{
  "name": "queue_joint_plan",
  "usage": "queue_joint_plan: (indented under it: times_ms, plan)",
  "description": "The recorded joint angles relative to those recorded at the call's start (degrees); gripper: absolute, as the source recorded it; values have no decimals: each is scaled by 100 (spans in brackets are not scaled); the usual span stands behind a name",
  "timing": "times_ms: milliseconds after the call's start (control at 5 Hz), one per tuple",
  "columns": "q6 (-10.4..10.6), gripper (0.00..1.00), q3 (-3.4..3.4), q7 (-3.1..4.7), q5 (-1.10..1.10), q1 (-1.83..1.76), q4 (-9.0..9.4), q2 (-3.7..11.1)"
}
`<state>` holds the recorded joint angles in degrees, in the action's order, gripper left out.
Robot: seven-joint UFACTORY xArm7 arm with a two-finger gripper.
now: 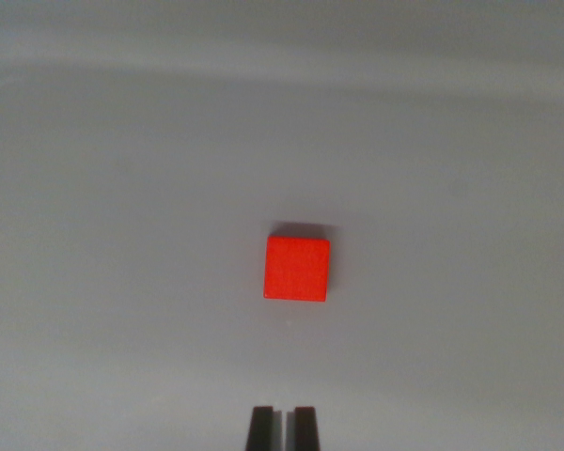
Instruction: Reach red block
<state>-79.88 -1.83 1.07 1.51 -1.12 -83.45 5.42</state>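
Gripper [283, 427] fingertips, dark and nearly together with a thin gap, at bottom edge. Red block [297, 269] lies apart from them on the pale grey table [122, 282].

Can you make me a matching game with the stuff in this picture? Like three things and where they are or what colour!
Things:
1. block
2. gripper
3. table

Descriptions:
A. pale grey, all around
B. red, near the middle
C. dark, at the bottom edge

Pairs: 1-B, 2-C, 3-A
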Motion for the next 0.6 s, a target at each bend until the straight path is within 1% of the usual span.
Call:
queue_joint_plan:
  times_ms: [200, 400, 600]
  plan:
    - [0, 0, 0, 0, 0, 0, 0, 0]
    - [231, 0, 10, 16, -12, 9, 117, 131]
    - [231, 0, 10, 16, -12, 9, 117, 131]
